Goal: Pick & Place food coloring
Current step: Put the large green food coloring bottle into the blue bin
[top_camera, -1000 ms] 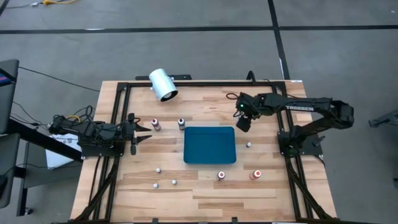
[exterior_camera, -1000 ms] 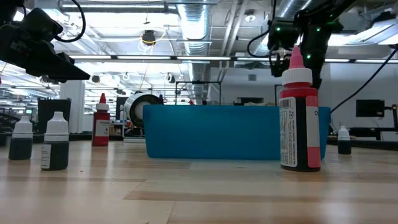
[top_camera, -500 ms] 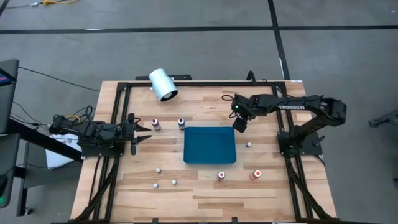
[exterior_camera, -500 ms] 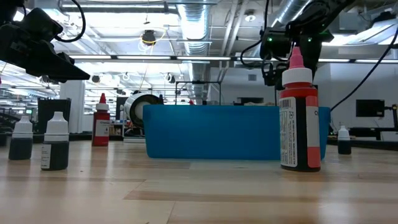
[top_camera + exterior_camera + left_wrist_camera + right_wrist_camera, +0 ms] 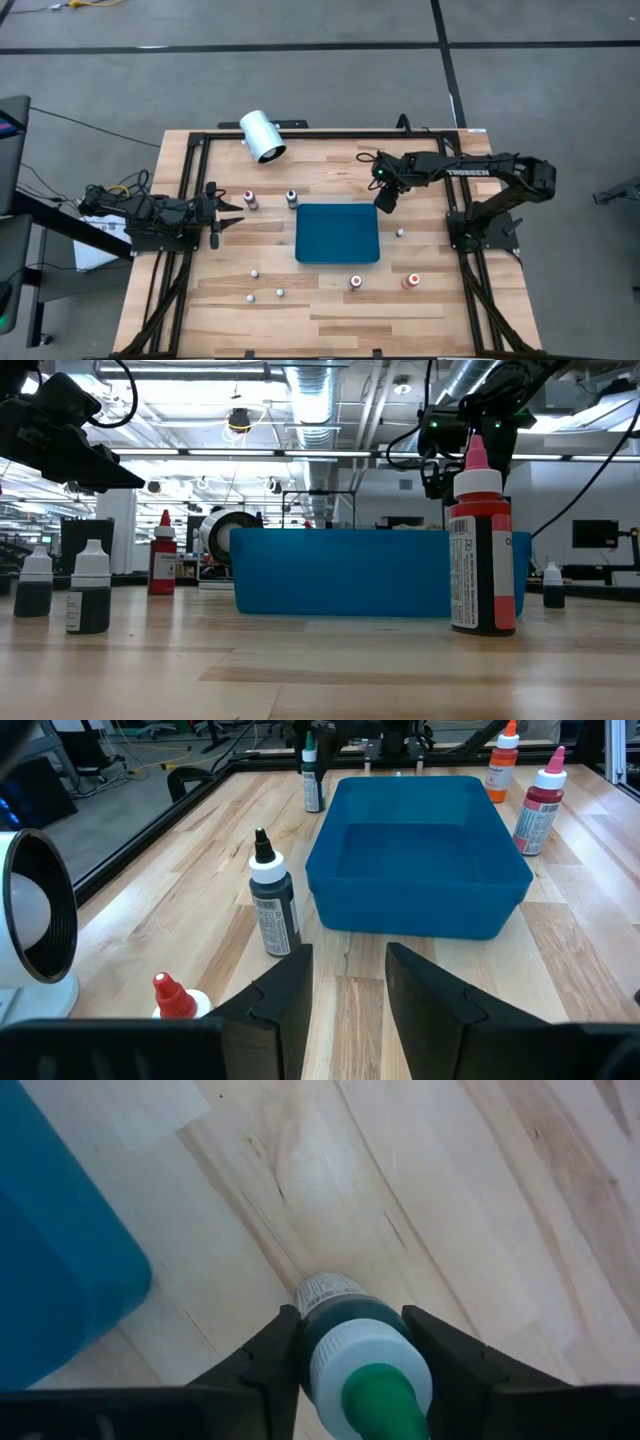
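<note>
The right gripper (image 5: 385, 199) hung just off the far right corner of the blue tray (image 5: 337, 234), and in its wrist view a green-tipped food coloring bottle (image 5: 352, 1342) stood directly between its two fingers (image 5: 272, 1355), which pressed against both sides of the bottle's body; the fingers were partly closed around it, the bottle upright above the wooden table (image 5: 460, 1200) beside the tray's corner (image 5: 60, 1270). The left gripper (image 5: 222, 214) waited near the table's left edge with its fingers (image 5: 290, 990) parted and nothing between them, a dark bottle (image 5: 272, 900) and a red-tipped bottle (image 5: 175, 1000) standing just ahead of it, apart from its fingers. Other small bottles stood scattered on the table well apart from both grippers: a red one (image 5: 411, 281) and another (image 5: 355, 282) near the tray's near edge, one (image 5: 400, 232) to the tray's right, and three white-capped ones (image 5: 255, 272) toward the near left. A white cylinder (image 5: 262, 136) lay at the far edge.
</note>
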Controlling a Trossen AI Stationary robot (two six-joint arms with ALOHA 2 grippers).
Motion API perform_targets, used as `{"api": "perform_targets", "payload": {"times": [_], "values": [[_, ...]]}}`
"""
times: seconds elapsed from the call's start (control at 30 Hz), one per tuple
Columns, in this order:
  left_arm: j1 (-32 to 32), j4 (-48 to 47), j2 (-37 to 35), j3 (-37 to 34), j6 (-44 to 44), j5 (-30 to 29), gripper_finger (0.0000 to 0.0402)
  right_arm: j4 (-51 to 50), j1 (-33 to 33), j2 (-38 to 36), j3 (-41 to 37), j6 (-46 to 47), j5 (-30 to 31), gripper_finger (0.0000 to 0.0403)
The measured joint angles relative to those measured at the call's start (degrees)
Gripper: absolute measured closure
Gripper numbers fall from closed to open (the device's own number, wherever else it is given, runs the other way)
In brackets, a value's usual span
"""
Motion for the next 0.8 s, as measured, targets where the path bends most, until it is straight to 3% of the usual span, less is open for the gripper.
{"api": "perform_targets", "payload": {"times": [0.4, 0.6, 0.8], "values": [[0.00, 0.00, 0.00, 0.02, 0.00, -0.02, 0.0280, -3.69, 0.00, -1.12, 1.65, 1.46, -0.02, 0.0258], [-0.01, 0.00, 0.00, 0.01, 0.00, 0.00, 0.0280, -11.92, 0.10, -1.18, 9.79, -1.83, -0.02, 0.0272], [-0.02, 0.00, 0.02, 0.02, 0.00, 0.00, 0.0280, -16.06, 1.14, -1.18, 20.48, -6.26, -0.07, 0.0253]]}}
